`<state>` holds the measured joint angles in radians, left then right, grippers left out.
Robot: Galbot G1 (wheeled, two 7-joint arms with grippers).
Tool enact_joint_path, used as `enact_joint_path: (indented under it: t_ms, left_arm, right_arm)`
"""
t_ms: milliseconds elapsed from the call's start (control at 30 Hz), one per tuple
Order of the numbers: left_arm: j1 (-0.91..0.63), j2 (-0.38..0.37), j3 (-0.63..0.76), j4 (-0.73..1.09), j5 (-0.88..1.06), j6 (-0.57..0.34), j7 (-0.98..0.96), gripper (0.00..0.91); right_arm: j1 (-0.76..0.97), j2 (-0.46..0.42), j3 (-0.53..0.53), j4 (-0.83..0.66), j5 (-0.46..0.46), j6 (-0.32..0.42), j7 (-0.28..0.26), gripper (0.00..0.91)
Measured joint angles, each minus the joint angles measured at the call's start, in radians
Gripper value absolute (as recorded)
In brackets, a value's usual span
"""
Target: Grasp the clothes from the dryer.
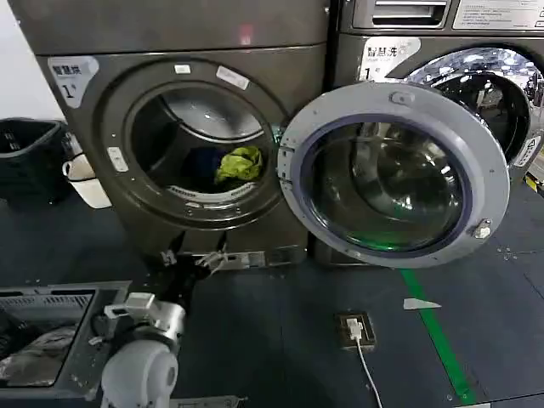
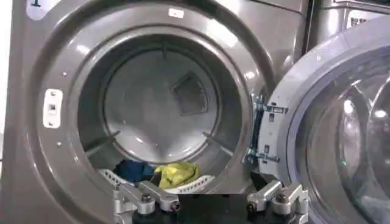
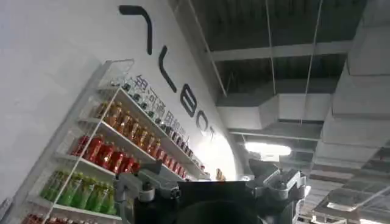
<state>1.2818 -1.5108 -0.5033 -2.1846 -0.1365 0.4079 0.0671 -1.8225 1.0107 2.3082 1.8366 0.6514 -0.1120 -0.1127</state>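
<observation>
Clothes (image 1: 239,164) lie in the dryer (image 1: 183,127) drum at 5 o'clock; door (image 1: 393,174) swung open. Left claw (image 2: 210,201), wide and empty, faces the porthole. Right claw (image 3: 210,189): wide, pointing at the ceiling.

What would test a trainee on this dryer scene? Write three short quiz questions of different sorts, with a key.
1. True or false: the door of the dryer is shut.
2. Multiple choice: the yellow-green clothes lie A) inside the drum, B) on the floor, C) in a basket.
3. Fill in: the left claw, low in front of the dryer, is ____ and holds nothing.

Key: 1 false, the door is swung open to the robot's right; 2 A; 3 open.
</observation>
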Motion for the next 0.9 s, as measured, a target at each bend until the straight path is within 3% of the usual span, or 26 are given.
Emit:
enact_joint_path:
  t_ms: [900]
  left_arm:
    - [-0.014, -0.001, -0.016, 0.012, -0.008, -0.007, -0.027, 0.907]
  right_arm:
    - [0.005, 0.001, -0.003, 0.003, -0.001, 0.003, -0.007, 0.907]
